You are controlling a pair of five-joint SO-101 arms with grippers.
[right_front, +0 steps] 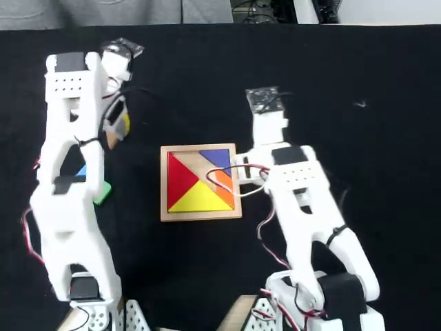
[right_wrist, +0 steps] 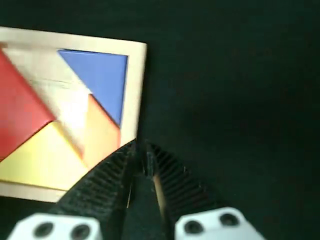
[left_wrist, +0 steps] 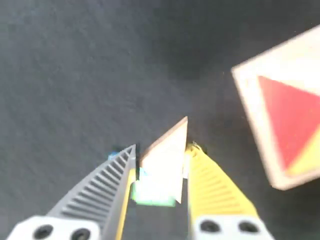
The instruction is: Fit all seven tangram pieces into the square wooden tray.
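The square wooden tray (right_front: 165,183) lies flat at the middle of the black tabletop (right_front: 344,138), between the 2 arms. 4 pieces sit in it: a large red triangle (right_front: 180,178) on the side toward the left arm, a large yellow triangle (right_front: 200,198) along the edge nearest the arm bases, a smaller blue triangle (right_front: 217,158) in the far corner on the right arm's side, and an orange piece (right_front: 224,183) just below the blue one, touching the yellow triangle. A strip of bare wood shows between the red and blue triangles.

Well apart from the tray, the left gripper (left_wrist: 163,148) is clenched on a pale piece (left_wrist: 167,160) with a pointed tip. Its fingers (left_wrist: 100,185) press the piece's edges, with a broad flat face showing between them, and it is lifted off the tabletop. A green piece (right_front: 103,193) and a light blue piece (right_front: 82,170) lie on the tabletop near each other, partly hidden by the left arm, both outside the tray.

The right gripper (right_wrist: 141,150) hangs just beside the tray's rim on the side by the orange piece. Its black fingers (right_wrist: 107,175) are closed together at the tips, and nothing is visible between them.
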